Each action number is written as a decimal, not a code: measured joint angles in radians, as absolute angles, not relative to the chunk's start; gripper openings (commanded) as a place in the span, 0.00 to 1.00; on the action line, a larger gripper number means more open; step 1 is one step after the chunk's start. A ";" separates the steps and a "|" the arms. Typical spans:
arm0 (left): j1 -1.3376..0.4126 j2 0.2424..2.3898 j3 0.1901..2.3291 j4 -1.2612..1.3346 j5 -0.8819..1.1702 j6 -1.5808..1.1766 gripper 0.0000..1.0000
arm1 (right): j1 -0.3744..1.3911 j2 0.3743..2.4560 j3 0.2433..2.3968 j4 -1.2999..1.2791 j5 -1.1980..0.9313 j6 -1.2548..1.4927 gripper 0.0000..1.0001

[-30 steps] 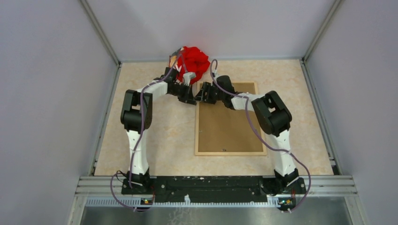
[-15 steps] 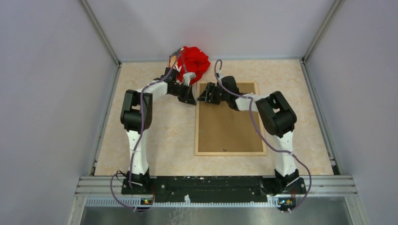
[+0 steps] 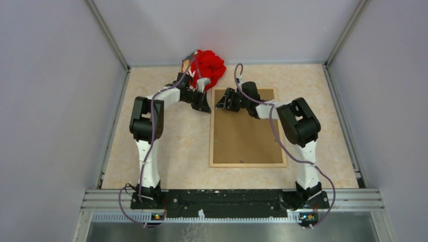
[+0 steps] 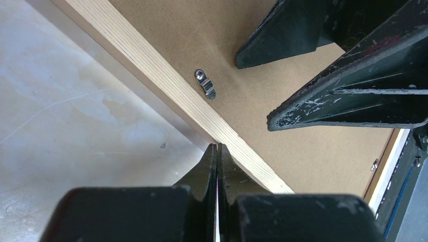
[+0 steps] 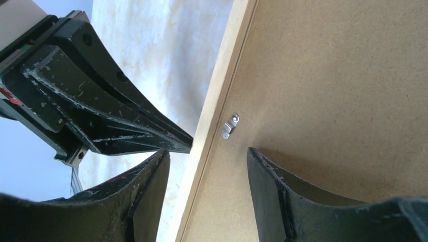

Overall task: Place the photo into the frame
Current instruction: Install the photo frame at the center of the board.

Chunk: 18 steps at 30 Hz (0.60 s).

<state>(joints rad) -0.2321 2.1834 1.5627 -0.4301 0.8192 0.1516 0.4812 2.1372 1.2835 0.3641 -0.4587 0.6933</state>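
At frame (image 4: 166,83) rail — left gripper (image 4: 217,147) shut, empty, tip beside it; right gripper (image 5: 207,151) half-open, empty, straddling it; board (image 5: 328,75) hides inside.

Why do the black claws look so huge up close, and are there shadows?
Left wrist view: the shut left gripper sits close to the lens, so it looks huge and slightly soft. Right wrist view: the open right gripper casts a faint shadow on the brown board. Top view: even light.
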 measured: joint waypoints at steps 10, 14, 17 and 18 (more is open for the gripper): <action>-0.232 2.183 1.563 -0.429 0.820 0.151 0.00 | 0.493 2.186 1.339 0.376 -0.477 0.710 0.57; -0.232 2.183 1.563 -0.429 0.820 0.151 0.00 | 0.497 2.199 1.359 0.375 -0.478 0.713 0.57; -0.232 2.183 1.563 -0.429 0.821 0.151 0.00 | 0.499 2.204 1.369 0.373 -0.480 0.718 0.56; -0.232 2.183 1.563 -0.429 0.821 0.151 0.00 | 0.500 2.206 1.370 0.372 -0.480 0.718 0.56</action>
